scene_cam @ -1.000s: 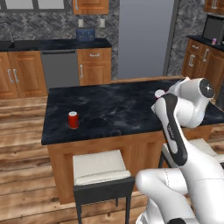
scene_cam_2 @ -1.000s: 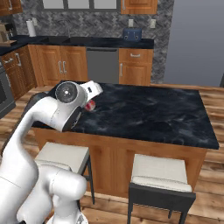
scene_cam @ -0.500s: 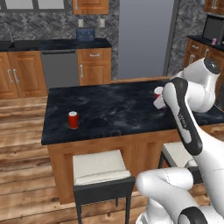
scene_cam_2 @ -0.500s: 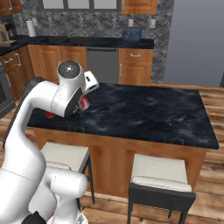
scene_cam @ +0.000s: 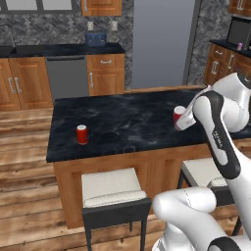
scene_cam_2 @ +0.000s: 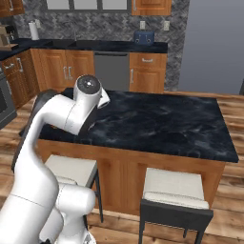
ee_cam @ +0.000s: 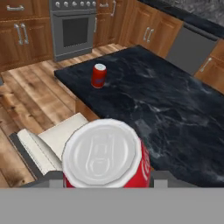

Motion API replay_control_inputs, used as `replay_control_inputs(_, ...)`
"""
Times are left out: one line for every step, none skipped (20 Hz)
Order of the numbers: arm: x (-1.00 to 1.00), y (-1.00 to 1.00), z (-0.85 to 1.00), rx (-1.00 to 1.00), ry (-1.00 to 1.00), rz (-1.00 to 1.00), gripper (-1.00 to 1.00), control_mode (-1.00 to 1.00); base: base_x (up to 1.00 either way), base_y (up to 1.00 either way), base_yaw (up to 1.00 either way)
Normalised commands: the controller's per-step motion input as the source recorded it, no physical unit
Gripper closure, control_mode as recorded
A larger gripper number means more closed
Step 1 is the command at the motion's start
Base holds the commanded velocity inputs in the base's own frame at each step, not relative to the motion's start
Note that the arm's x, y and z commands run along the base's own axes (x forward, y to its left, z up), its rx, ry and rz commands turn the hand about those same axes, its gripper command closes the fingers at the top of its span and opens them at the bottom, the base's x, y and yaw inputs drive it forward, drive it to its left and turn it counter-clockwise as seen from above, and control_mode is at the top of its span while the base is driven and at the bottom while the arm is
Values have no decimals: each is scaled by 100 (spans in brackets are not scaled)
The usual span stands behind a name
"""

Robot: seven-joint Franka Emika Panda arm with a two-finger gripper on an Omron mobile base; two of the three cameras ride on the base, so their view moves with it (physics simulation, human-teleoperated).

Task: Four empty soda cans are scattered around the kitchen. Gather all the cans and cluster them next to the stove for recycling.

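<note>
I see my jaws clamped on a red soda can [ee_cam: 105, 155], lifted over the table [scene_cam: 132, 122] edge. A second red can [scene_cam: 82, 134] stands near the far corner; stools [scene_cam: 112, 188] below.

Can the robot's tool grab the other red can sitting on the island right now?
Probably not yet. The tool is already shut on a red can, so it has no room for the other can, which stands alone across the bare island counter.
</note>
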Motion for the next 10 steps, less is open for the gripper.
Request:
replay_control_inputs(-14,0,-24,2,0,4,100,-100,0,0,0)
replay_control_inputs(-18,0,-16,0,3,3,100,-100,0,0,0)
replay_control_inputs(-14,0,-11,0,4,1,100,-100,0,0,0)
replay_control_inputs(-9,4,0,0,4,0,100,-100,0,0,0)
replay_control_inputs(-1,11,0,0,5,0,100,-100,0,0,0)
replay_control_inputs(0,21,0,0,5,0,100,-100,0,0,0)
replay_control_inputs(0,30,0,0,5,0,100,-100,0,0,0)
replay_control_inputs(0,34,0,0,5,0,100,-100,0,0,0)
replay_control_inputs(0,37,0,0,5,0,100,-100,0,0,0)
replay_control_inputs(0,41,0,0,6,0,100,-100,0,0,0)
